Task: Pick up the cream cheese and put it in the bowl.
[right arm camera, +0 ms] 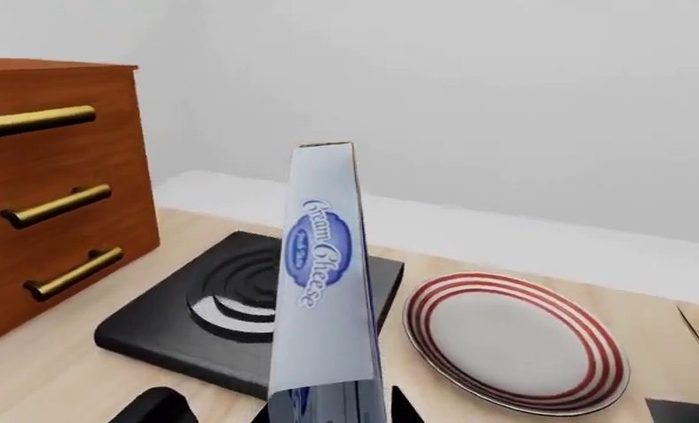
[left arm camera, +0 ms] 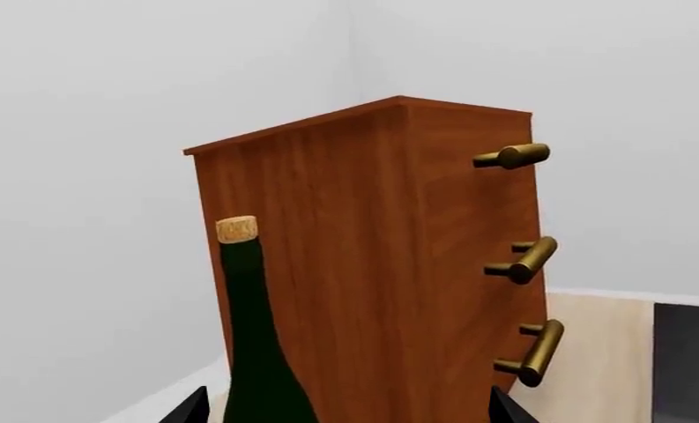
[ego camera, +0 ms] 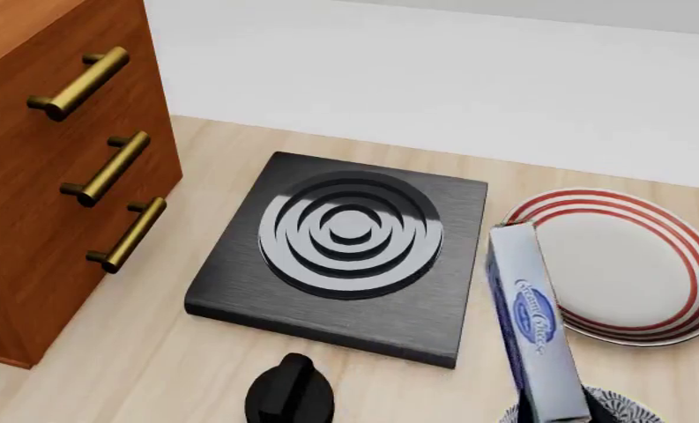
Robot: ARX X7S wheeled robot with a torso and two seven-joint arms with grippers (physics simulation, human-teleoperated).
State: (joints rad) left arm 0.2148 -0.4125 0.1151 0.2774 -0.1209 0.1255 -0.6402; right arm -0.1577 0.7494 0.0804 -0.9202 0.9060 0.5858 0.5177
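Note:
The cream cheese is a silver-grey box with a blue oval logo. It stands on end, slightly tilted, above the bowl, whose black-and-white patterned rim just shows at the bottom edge of the head view. In the right wrist view the box rises from between the fingers of my right gripper, which is shut on it. The right gripper itself is hidden in the head view. My left gripper is open and empty, and is out of the head view.
A black square stove plate with grey rings lies at the centre, a black knob in front of it. A white plate with red rings lies right. A wooden drawer cabinet stands left, a green corked bottle beside it.

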